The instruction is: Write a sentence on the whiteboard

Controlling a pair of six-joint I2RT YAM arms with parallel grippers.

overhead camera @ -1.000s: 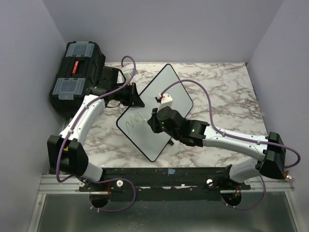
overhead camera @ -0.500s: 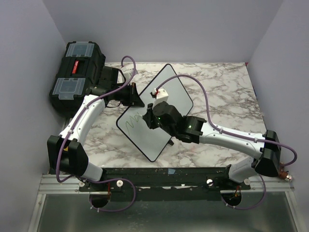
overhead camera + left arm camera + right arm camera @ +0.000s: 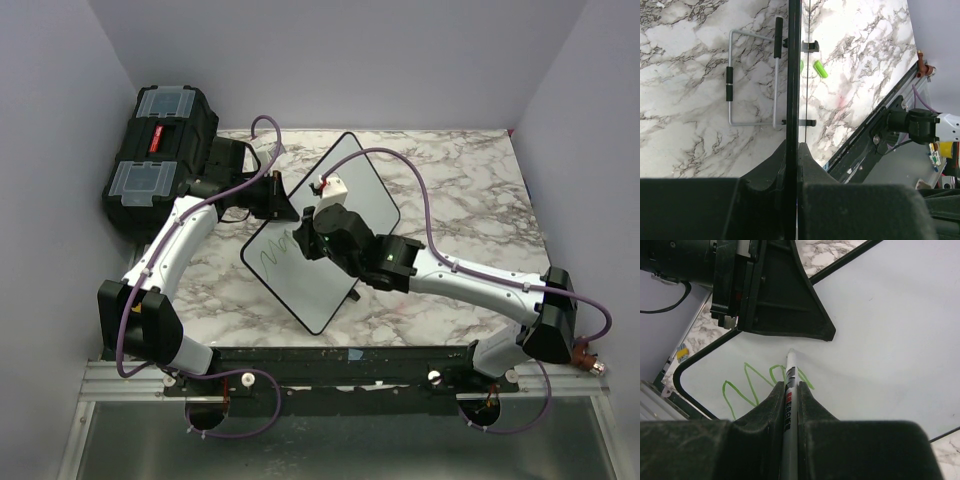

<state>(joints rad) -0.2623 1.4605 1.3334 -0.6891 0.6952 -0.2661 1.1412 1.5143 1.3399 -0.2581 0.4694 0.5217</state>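
The whiteboard (image 3: 365, 190) stands tilted on the marble table, its white face turned to the right arm. My left gripper (image 3: 284, 206) is shut on the board's upper left rim; in the left wrist view the board's black edge (image 3: 793, 75) runs straight between the fingers (image 3: 771, 165). My right gripper (image 3: 790, 390) is shut on a white marker (image 3: 791, 367), whose tip rests on the board's face. The sentence (image 3: 747, 385) is a few green zigzag strokes near the board's left corner, also seen as writing (image 3: 274, 256) from above.
A black toolbox (image 3: 160, 150) with clear lid compartments sits at the back left. Behind the board lie a wire stand (image 3: 752, 80) and a green cap (image 3: 820, 68) on the table. The metal rail (image 3: 340, 360) runs along the near edge.
My right gripper has carried the marker up and to the left across the board, and the right arm has stretched out. The left gripper and the board have stayed put.
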